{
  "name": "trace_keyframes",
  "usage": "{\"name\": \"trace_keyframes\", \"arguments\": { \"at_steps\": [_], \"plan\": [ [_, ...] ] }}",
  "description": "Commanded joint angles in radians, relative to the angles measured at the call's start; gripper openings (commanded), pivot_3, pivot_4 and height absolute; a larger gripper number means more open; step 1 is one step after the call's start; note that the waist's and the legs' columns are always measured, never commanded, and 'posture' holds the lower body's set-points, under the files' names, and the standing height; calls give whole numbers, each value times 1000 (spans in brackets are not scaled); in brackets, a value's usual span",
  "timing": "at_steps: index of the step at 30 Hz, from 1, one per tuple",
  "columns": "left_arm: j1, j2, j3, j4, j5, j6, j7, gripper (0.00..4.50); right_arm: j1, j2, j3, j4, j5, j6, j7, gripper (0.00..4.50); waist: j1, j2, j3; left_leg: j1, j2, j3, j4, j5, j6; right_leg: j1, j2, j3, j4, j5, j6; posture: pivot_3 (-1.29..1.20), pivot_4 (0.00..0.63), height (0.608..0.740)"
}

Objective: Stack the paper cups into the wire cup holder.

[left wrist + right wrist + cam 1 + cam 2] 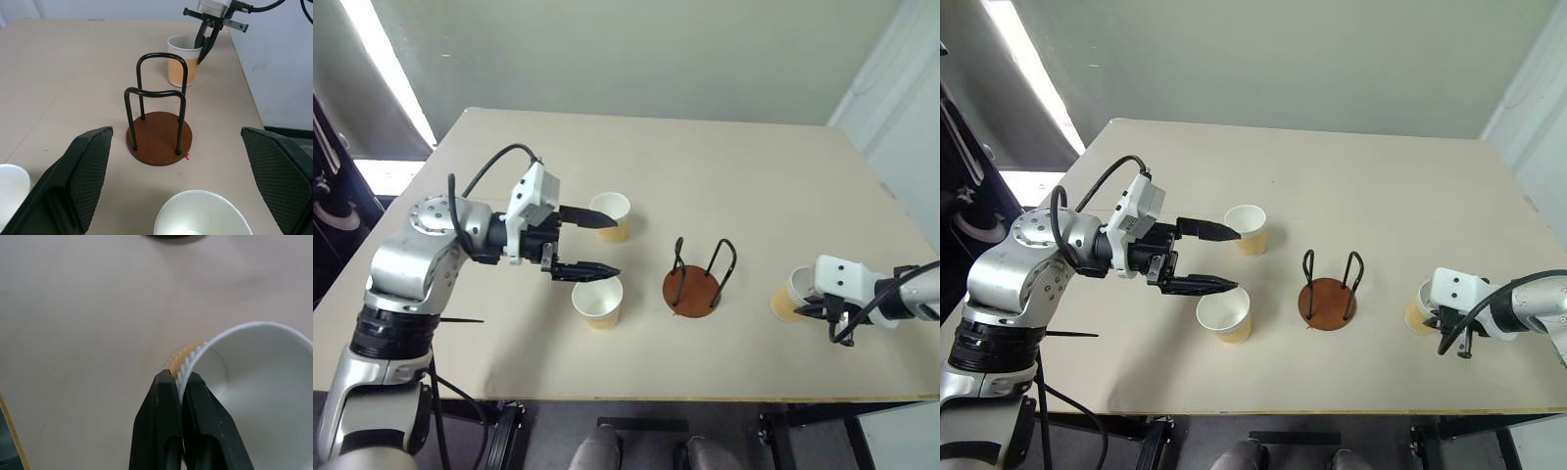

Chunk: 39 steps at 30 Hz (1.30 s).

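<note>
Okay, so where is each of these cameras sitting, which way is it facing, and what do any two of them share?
Left eye and right eye views: on the head, looking forward and down over the table; both arms show.
Left wrist view: on the left wrist, looking past the open left gripper at the wire cup holder.
Right wrist view: on the right wrist, looking down the right gripper, pinched on a paper cup's rim.
Shared: the left wrist view and head views show that cup, the holder and the right gripper.
</note>
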Motion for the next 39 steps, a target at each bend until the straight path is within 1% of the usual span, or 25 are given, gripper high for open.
{"name": "trace_keyframes", "arguments": {
  "at_steps": [1,5,8,10,14,17,21,25,30,39],
  "plan": [
    [-1,12,19,-17,1,-17,-1,4500,-16,-3,-10,-12,-5,-8,9,27,0,0,0,0,0,0,0,0,0,0,0,0,0,0,0,0,150,740],
    [-2,12,19,-15,0,-17,-1,4500,-49,-11,-40,-16,10,1,14,27,-1,0,0,0,0,0,0,0,0,0,0,0,0,0,0,0,150,740],
    [-5,15,20,-10,-2,-18,-7,4500,-142,-26,-73,-50,43,24,27,27,-2,0,0,0,0,0,0,0,0,0,0,0,0,0,0,0,150,740],
    [-10,18,19,-5,-2,-18,-13,4500,-260,-23,-77,-95,86,63,38,27,-3,0,0,0,0,0,0,0,0,0,0,0,0,0,0,0,150,740],
    [-24,15,13,7,-3,-22,-25,4500,-458,-8,-28,-147,120,111,60,27,-7,0,0,0,0,0,-1,0,0,-1,1,0,0,0,0,0,150,740],
    [-32,10,8,18,2,-27,-31,4500,-565,19,12,-172,139,141,74,27,-4,0,0,-1,0,-1,-1,0,0,-1,1,0,-1,0,0,0,150,740],
    [-39,4,4,26,6,-31,-34,4500,-672,86,80,-244,177,201,87,27,-5,0,0,-2,0,-1,0,0,0,-1,1,0,-1,0,0,0,150,740],
    [-44,-3,0,30,9,-34,-35,4500,-704,125,146,-264,167,206,104,27,-5,0,0,-2,0,-1,0,0,0,-2,1,-1,-1,0,0,0,150,740],
    [-42,-6,2,27,10,-34,-35,4500,-706,126,200,-240,115,161,125,27,-5,0,0,-2,0,-2,0,0,0,-2,0,0,-1,0,0,0,150,740],
    [-34,-8,7,17,7,-31,-25,4500,-667,118,228,-202,39,82,163,27,-5,0,0,-3,0,-1,0,0,0,-2,0,0,-1,0,0,0,150,740]
  ]
}}
